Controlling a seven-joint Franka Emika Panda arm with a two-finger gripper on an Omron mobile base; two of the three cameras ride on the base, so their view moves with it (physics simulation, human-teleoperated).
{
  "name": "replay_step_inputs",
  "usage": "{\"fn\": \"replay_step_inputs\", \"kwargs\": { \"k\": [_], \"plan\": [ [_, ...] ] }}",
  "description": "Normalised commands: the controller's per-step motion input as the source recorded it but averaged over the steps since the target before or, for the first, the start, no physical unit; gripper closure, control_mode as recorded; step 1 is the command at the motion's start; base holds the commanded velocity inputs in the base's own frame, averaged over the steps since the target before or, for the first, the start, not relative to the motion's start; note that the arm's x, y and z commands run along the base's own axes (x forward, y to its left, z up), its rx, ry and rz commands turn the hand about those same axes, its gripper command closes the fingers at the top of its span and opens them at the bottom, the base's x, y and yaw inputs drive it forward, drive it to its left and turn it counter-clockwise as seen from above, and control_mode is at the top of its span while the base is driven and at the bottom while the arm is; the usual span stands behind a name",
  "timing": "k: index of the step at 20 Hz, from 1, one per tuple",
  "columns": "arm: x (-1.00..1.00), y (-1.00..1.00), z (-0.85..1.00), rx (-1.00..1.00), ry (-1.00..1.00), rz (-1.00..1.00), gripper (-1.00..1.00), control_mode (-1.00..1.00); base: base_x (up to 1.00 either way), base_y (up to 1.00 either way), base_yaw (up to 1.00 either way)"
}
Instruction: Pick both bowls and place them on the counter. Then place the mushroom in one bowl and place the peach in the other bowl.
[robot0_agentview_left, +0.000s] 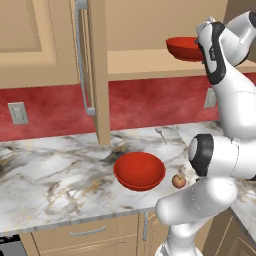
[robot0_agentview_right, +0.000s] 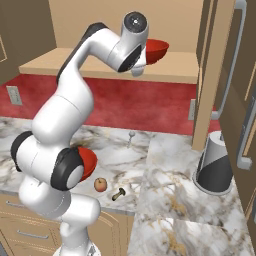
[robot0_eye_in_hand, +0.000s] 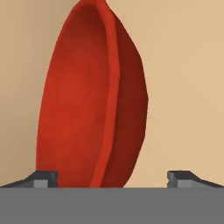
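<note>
Red backsplash (robot0_agentview_left: 150, 102), tan cabinets (robot0_agentview_left: 35, 45)

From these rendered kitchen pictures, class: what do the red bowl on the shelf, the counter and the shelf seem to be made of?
Red bowl on the shelf: glazed ceramic or hard plastic, hard to say; smooth, glossy, even red.
Counter: polished marble or an imitation; white-grey with brown and black veins.
Shelf: wood or laminate; plain matte tan, no clear grain.

Just ahead of the hand, the wide shallow red bowl (robot0_eye_in_hand: 92, 100) looked glossy and smooth, like glazed ceramic, on a matt tan wooden shelf (robot0_agentview_left: 140, 62). Far below the hand, its twin red bowl (robot0_agentview_left: 139, 171) shone equally on the polished veined white-grey marble counter (robot0_agentview_left: 55, 175). The small reddish-orange peach (robot0_agentview_left: 178, 181) looked matt.
</note>
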Motion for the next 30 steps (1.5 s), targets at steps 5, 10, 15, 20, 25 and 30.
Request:
{"fn": "replay_step_inputs", "kwargs": {
  "k": [5,10,15,20,25,30],
  "plan": [
    [0.43,0.14,-0.17,-0.01,0.05,0.00,-1.00,-1.00,0.00,0.00,0.00],
    [0.49,0.09,0.00,0.00,0.07,0.00,-1.00,-1.00,0.00,0.00,0.00],
    [0.52,0.13,-0.01,0.00,0.08,0.00,-1.00,-1.00,0.00,0.00,0.00],
    [0.47,0.17,-0.05,-0.01,0.08,0.00,-1.00,-1.00,0.00,0.00,0.00],
    [0.15,0.09,-0.18,-0.01,0.02,0.00,1.00,-1.00,0.00,0.00,0.00],
    [-0.14,-0.01,-0.19,0.00,-0.03,0.00,1.00,-1.00,0.00,0.00,0.00]
  ]
}}
